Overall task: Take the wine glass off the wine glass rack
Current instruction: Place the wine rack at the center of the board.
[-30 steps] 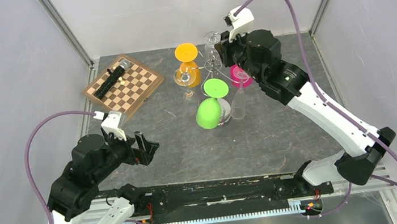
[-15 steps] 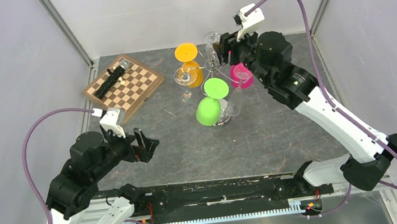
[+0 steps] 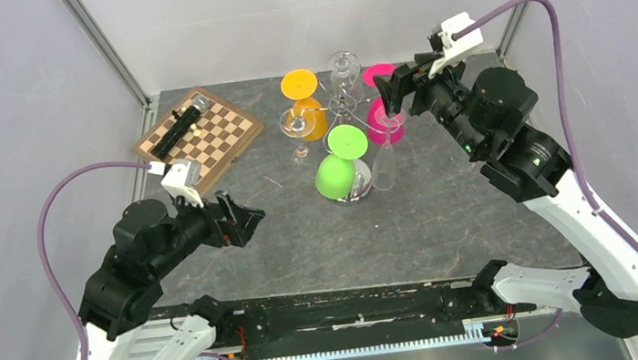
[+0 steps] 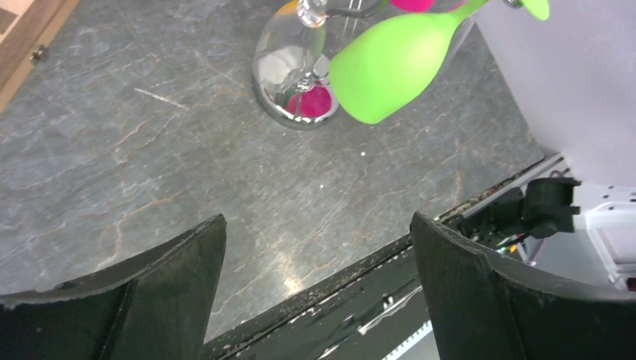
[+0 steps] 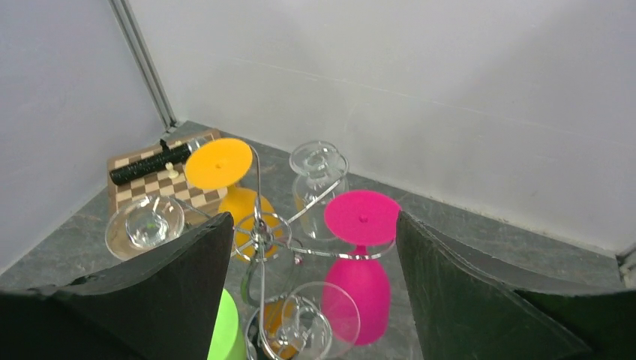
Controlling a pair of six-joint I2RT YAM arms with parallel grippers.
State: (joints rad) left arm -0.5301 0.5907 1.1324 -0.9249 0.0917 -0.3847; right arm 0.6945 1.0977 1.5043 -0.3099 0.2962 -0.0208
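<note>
The chrome wine glass rack (image 3: 342, 104) stands mid-table on its round domed base (image 4: 279, 73). From its arms hang an orange glass (image 3: 307, 119), a pink glass (image 3: 386, 122), a green glass (image 3: 334, 179) and clear ones (image 3: 342, 67). One clear wine glass (image 3: 297, 126) hangs upside down from the rack's left arm. My right gripper (image 3: 390, 90) is open just right of the rack, level with its top, holding nothing. In the right wrist view the rack's hub (image 5: 262, 234) and the pink glass (image 5: 362, 247) lie beyond the open right gripper (image 5: 313, 219). My left gripper (image 3: 244, 223) hangs open near the front left.
A wooden chessboard (image 3: 200, 141) with a black cylinder (image 3: 178, 130) on it lies at the back left. Grey walls and metal corner posts close the back and sides. The black base rail (image 3: 341, 310) runs along the near edge.
My right gripper has opened and drawn back to the right, away from the rack's top; the pink glass's foot now shows. The left arm has shifted slightly forward.
</note>
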